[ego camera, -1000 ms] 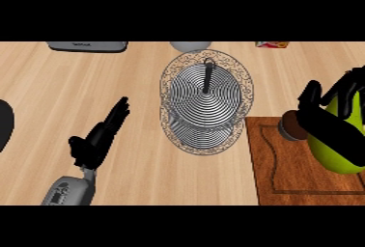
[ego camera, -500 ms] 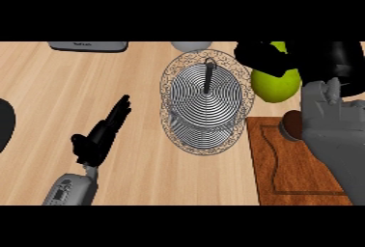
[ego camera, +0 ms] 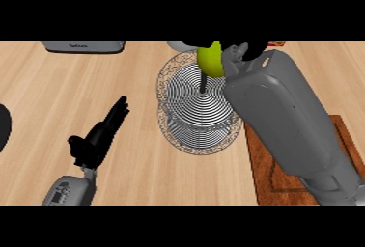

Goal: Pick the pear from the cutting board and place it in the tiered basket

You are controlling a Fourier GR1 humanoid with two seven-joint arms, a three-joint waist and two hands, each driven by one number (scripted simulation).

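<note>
Two hands are showing: the right hand (ego camera: 241, 50) is curling around the yellow-green pear (ego camera: 211, 60), holding it over the far part of the tiered basket (ego camera: 187, 130). The left hand (ego camera: 98, 137) is resting open above the worktop (ego camera: 85, 87), fingers straight. Right of the basket is lying the cutting board (ego camera: 265, 164).

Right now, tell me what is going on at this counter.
The robot's right hand is curled round a yellow-green pear and holds it over the far side of the wire tiered basket; the pear is not yet released. The grey right forearm crosses above the wooden cutting board. The left hand rests open on the counter, left of the basket.
</note>
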